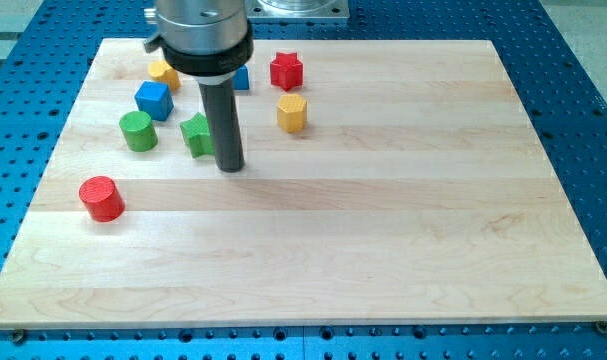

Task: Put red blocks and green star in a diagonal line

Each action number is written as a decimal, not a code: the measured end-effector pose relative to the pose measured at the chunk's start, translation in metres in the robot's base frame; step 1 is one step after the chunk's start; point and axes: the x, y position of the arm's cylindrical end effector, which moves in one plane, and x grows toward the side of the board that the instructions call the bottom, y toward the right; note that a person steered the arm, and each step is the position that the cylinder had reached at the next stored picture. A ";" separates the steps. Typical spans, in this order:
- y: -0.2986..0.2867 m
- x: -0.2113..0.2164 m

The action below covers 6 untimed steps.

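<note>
A red cylinder [102, 198] stands near the board's left edge. A red star [286, 71] sits near the view's top. The green star [196, 134] lies left of centre, partly hidden by my rod. My tip [230, 166] rests on the board just right of and slightly below the green star, touching or nearly touching it.
A green cylinder [137, 131] and a blue cube [154, 100] lie left of the green star. A yellow block [164, 74] and a blue block [240, 78] are partly hidden by the arm. A yellow hexagonal block [292, 113] sits below the red star. The wooden board [383, 220] lies on a blue perforated table.
</note>
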 end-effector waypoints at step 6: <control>-0.040 -0.024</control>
